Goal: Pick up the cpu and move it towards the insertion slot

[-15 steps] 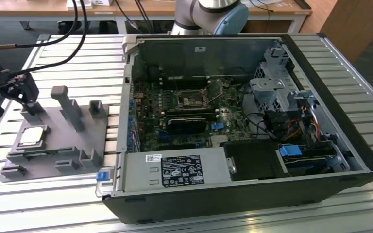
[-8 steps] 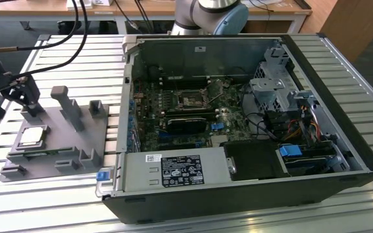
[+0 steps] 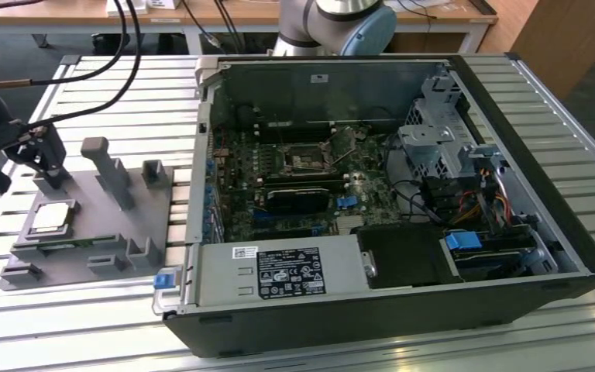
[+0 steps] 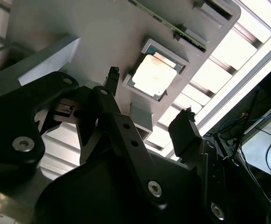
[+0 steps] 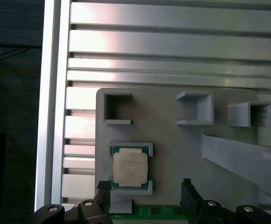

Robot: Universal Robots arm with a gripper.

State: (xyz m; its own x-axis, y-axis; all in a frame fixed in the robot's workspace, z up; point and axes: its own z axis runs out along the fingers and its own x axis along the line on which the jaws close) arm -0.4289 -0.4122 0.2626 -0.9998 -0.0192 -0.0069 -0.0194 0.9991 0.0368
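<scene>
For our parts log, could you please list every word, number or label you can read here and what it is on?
No text is legible.
Black label on the power supply box: print too small.
White sticker beside it: too small.
Back-wall sticker inside the case: too small.
Cpu lid: faint print, blurred.

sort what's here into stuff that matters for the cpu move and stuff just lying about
For the job: cpu in the gray holder; open gripper near it; motherboard socket.
Lying about: green memory strip; power supply; drive cage; cables.
</scene>
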